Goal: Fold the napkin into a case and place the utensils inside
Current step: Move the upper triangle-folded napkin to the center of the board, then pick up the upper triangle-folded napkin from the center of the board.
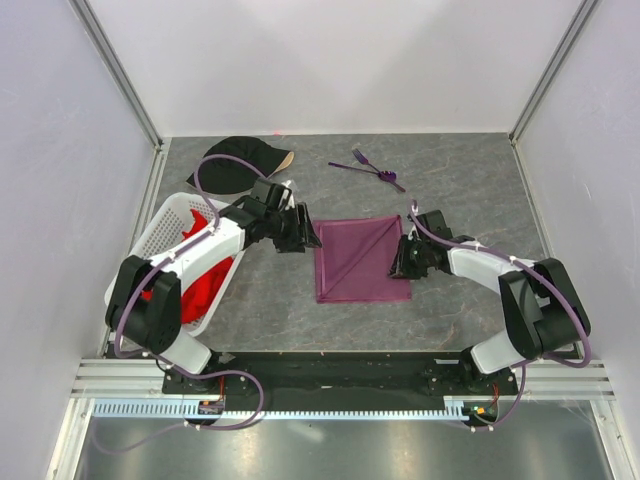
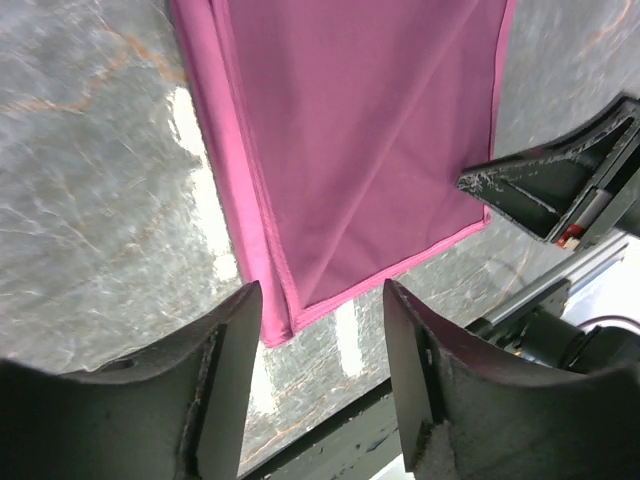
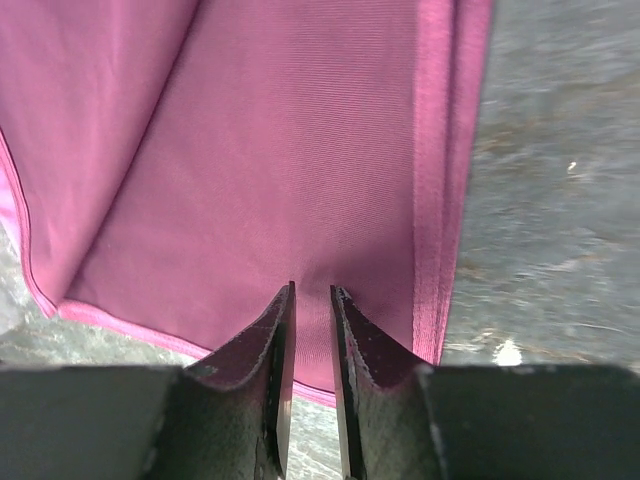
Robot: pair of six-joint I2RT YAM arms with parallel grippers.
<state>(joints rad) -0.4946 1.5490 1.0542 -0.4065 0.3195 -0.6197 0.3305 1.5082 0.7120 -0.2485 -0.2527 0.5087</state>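
Black cap (image 1: 232, 166) beside white lattice basket (image 1: 160, 228) with red cloth (image 1: 206, 290) inside.

Your tabletop (image 1: 480, 190), centre: napkin (image 1: 362, 260), lying flat. Behind it, far side: utensils (image 1: 368, 168), well apart from napkin. Far-left corner: cap (image 1: 235, 165). Left side: basket (image 1: 160, 232), just in front of cap, w/ spare cloth (image 1: 205, 285) inside. Your L claw (image 1: 303, 238): btwn basket & napkin, at napkin's left edge, far end. R claw (image 1: 400, 258): at napkin's right edge, approx. mid-length.
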